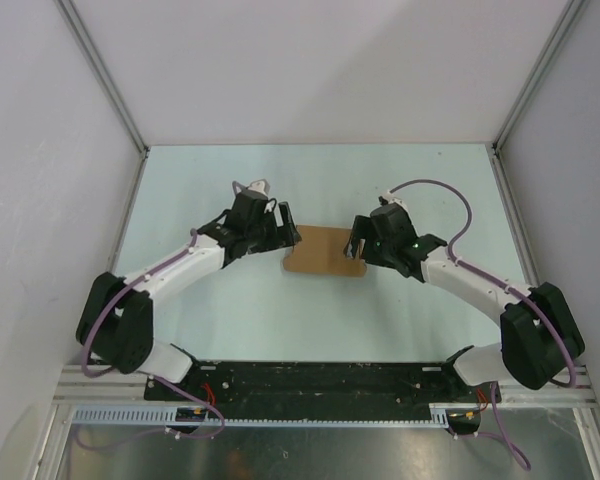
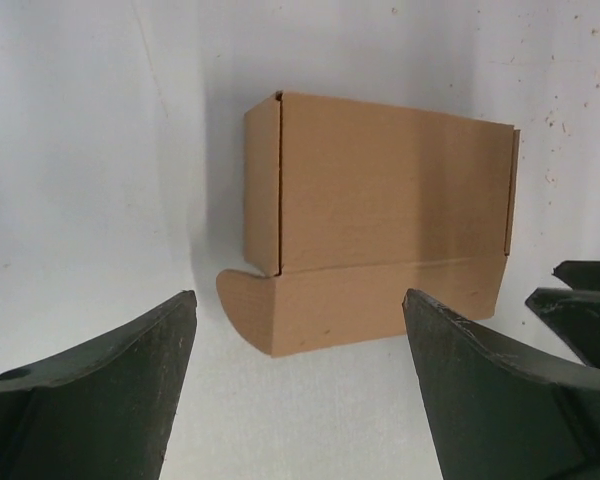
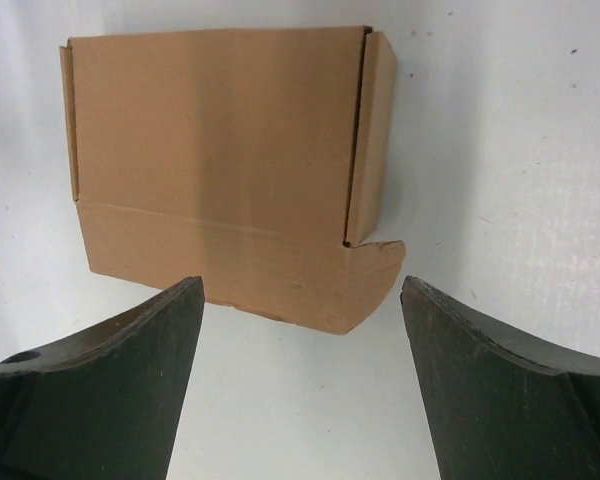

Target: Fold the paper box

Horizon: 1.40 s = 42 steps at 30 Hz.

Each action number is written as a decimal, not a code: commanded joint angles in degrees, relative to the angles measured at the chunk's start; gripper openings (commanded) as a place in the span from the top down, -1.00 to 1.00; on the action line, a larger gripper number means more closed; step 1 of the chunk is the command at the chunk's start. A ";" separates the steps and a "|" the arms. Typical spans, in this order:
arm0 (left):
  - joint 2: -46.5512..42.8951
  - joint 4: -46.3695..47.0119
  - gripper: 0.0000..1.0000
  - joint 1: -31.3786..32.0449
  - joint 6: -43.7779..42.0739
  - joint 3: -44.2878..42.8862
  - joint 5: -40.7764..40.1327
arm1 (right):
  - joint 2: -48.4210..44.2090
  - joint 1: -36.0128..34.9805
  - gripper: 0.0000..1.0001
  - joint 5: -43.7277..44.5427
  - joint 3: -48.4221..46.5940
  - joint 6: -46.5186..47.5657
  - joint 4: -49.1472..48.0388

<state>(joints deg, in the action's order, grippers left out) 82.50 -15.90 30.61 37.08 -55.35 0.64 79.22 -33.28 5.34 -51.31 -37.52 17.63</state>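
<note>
**Top view**
- Box position: the paper box lies at the middle of the tabletop, well apart from every edge.
- Long axis: left to right, parallel to the near edge.
- Left hand: at the box's left short end, fingers apart, holding nothing.
- Right hand: at the box's right short end, fingers apart, holding nothing.
- Nearer arm: neither; both stand equally close.

**Left wrist view**
- Bearing: the paper box lies straight ahead of the left hand, beyond the fingertips and not between them.
- Axis: across the finger gap.
- Flap: a round-cornered strip on the side facing the hand, lying out and untucked.

**Right wrist view**
- Bearing: the paper box lies ahead of the right hand, outside the gap.
- Flap: on the near side here too.
- Coming move (judgement): it turns on this near flap, which either hand could reach by advancing forward.
</note>
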 commanded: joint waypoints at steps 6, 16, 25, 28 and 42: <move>8.72 4.48 -0.77 0.15 -2.63 -5.12 1.56 | 1.90 -1.18 -0.66 -0.07 4.46 -0.89 -9.89; 12.78 4.65 -0.77 0.33 -2.02 -7.85 3.83 | 4.45 -1.09 -0.46 -2.44 6.22 -1.59 -14.37; 11.98 4.74 -0.77 2.35 -1.48 -4.32 4.71 | 7.00 -1.00 -0.40 -4.20 6.13 -2.30 -16.57; 12.42 4.65 -0.77 2.61 -1.22 -4.67 5.24 | 7.26 -1.00 -0.39 -4.81 6.13 -2.47 -17.01; 11.28 4.74 -0.76 4.11 -0.17 -2.66 7.27 | 7.35 -0.65 -0.18 -6.75 6.13 -3.79 -17.10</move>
<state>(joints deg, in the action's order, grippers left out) 95.18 -12.34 33.87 35.64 -58.78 5.43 86.48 -33.91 0.19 -45.30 -40.29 2.87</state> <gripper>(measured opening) 0.884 0.597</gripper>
